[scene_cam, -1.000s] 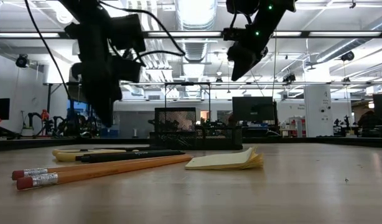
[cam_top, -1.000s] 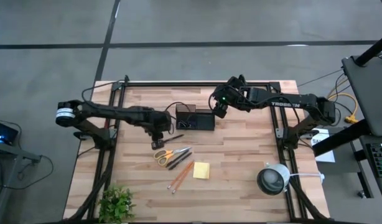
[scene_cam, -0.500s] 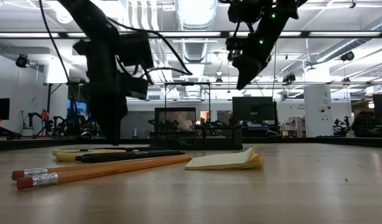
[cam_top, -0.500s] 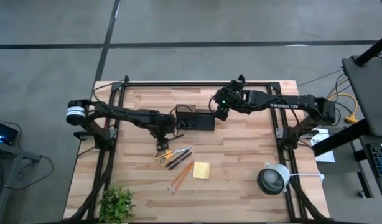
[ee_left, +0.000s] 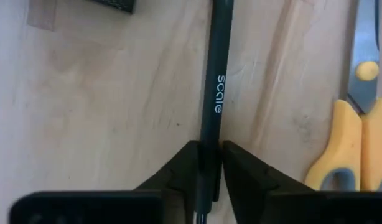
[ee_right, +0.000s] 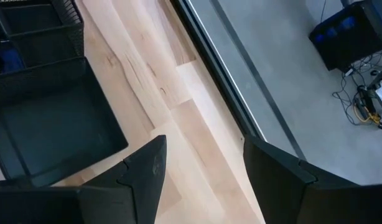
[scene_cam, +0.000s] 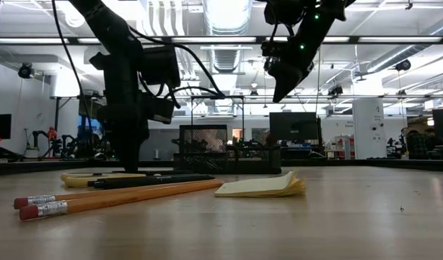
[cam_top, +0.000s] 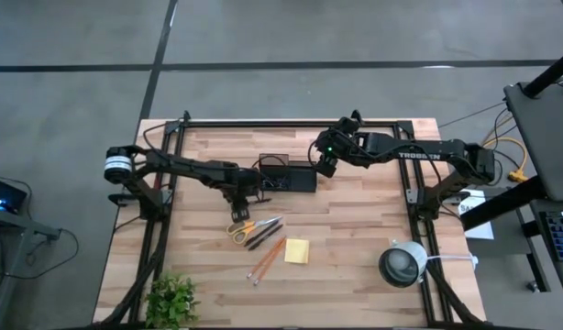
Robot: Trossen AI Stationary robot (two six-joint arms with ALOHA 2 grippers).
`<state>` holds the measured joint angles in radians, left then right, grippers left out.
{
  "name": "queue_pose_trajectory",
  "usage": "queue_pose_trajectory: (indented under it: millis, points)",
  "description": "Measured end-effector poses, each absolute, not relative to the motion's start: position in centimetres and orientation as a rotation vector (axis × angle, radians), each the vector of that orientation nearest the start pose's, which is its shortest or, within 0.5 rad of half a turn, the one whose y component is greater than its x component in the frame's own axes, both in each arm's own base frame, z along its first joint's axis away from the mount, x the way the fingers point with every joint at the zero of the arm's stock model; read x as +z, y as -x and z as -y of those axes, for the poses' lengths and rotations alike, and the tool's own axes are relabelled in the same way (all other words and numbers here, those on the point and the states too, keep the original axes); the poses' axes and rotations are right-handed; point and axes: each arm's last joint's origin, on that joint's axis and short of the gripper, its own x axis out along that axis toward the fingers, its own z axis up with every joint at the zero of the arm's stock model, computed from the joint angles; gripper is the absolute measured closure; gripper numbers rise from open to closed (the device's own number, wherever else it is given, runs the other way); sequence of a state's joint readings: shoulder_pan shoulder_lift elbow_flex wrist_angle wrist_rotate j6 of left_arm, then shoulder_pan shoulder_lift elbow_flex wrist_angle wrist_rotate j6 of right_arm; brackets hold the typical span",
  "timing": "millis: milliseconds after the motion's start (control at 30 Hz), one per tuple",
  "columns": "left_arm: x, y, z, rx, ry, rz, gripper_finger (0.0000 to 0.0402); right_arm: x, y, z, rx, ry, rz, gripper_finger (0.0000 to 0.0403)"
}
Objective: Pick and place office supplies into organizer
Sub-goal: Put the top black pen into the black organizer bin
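Note:
My left gripper (cam_top: 240, 194) points down at the table just left of the black mesh organizer (cam_top: 288, 174) and is shut on a dark pen (ee_left: 214, 93) printed "scale". Yellow-handled scissors (cam_top: 243, 228), two more dark pens (cam_top: 263, 231), orange pencils (cam_top: 266, 259) and the yellow sticky-note pad (cam_top: 297, 250) lie flat on the table nearer the front. My right gripper (cam_top: 324, 165) hangs open above the organizer's right end (ee_right: 48, 124), holding nothing. I cannot make out the purple block. My left gripper pinches the dark pen between its two fingers (ee_left: 244, 171), near one end of the barrel (ee_left: 208, 155). It comes from above, pointing down, with the fingers across the pen. The pen lies along the wooden table beside the scissors' handle (ee_left: 349, 143).
A small green plant (cam_top: 171, 301) stands at the near left corner and a round white-grey device (cam_top: 402, 264) at the near right. Black frame rails (cam_top: 291, 123) run along the table's edges. Bare wood lies between the organizer and the device.
My left gripper has come down onto the table and shifted slightly toward the organizer. My right gripper has dropped a little over the organizer's right end. The supplies on the table have stayed where they were.

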<state>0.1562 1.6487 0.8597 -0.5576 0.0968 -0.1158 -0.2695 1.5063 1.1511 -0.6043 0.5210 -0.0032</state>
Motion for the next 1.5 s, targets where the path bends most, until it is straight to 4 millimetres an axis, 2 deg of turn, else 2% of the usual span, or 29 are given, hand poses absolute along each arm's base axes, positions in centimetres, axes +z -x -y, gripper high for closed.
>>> queue_pose_trajectory:
  millis: [167,300,500,600,800,1033,1167,1233,1367,1500]
  points:
    - [13.0,-27.8,-3.9,0.072,0.259,-1.360,0.0387,26.2,-29.2,9.6,-0.726,0.126,-0.975,0.0202]
    - [12.9,-27.7,-4.0,0.036,0.212,-1.373,0.0392,26.2,-29.2,9.6,-0.727,0.127,-0.975,0.0202]
    - [14.5,-27.3,-4.1,0.065,0.176,-1.342,0.0392,26.2,-29.3,9.6,-0.728,0.129,-0.970,0.0202]
    - [15.5,-26.3,-4.2,0.125,0.117,-1.403,0.0392,26.3,-29.3,9.6,-0.728,0.130,-0.961,0.0202]
    - [19.9,-25.7,-4.7,0.184,-0.102,-1.467,0.0394,26.4,-29.5,9.6,-0.730,0.131,-0.943,0.0202]
    - [27.7,-27.3,-6.0,0.258,-0.504,-1.433,0.0394,26.7,-29.3,9.7,-0.753,0.165,-0.941,0.0202]
    - [29.9,-28.8,-7.4,0.278,-0.756,-1.464,0.0394,27.4,-28.9,9.7,-0.785,0.175,-0.922,0.0202]
    - [30.1,-29.7,-8.3,0.268,-0.845,-1.501,0.0394,27.8,-28.6,9.7,-0.802,0.175,-0.908,0.0202]
    - [28.9,-31.5,-9.6,0.196,-0.960,-1.583,0.0394,28.7,-28.0,9.6,-0.814,0.169,-0.875,0.0202]
    - [28.1,-33.1,-10.0,0.205,-0.996,-1.587,0.0395,29.2,-27.6,9.7,-0.822,0.163,-0.855,0.0202]
